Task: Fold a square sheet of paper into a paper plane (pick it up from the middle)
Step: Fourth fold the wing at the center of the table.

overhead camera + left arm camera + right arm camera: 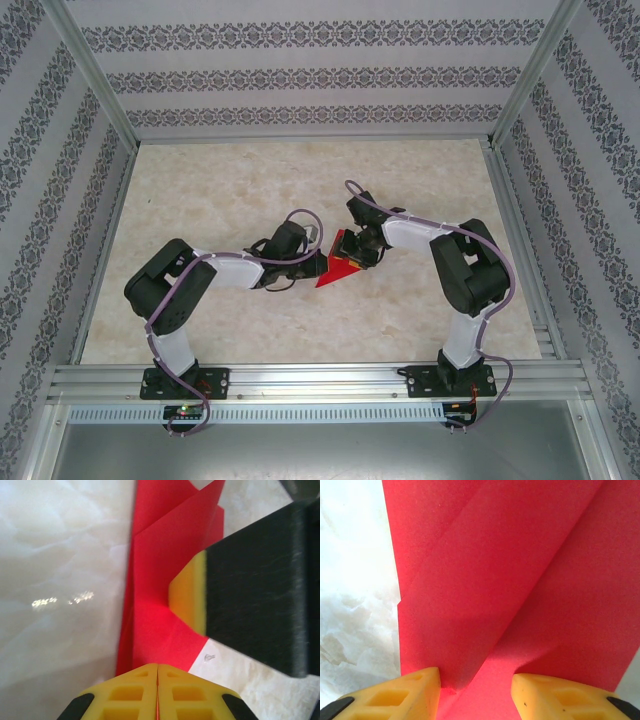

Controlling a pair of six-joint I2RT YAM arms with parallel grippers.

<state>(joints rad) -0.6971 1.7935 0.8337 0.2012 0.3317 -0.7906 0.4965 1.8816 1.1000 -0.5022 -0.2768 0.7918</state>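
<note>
The square sheet of paper [334, 274] is bright red and folded into a pointed, layered shape at the middle of the table. My left gripper [312, 262] meets its left side. In the left wrist view that gripper [158, 667] is shut, with its yellow tips over the red paper [160, 580]. My right gripper [362, 252] is over the paper's right end. In the right wrist view it [476, 680] stands open, its pads apart above a raised fold of the paper [495, 580]. One of its yellow-padded fingers [189, 597] rests against the paper.
The marble-patterned table top [250, 180] lies open behind and to both sides of the arms. Patterned walls with metal posts [100, 80] close it in. An aluminium rail [320, 380] with the arm bases runs along the near edge.
</note>
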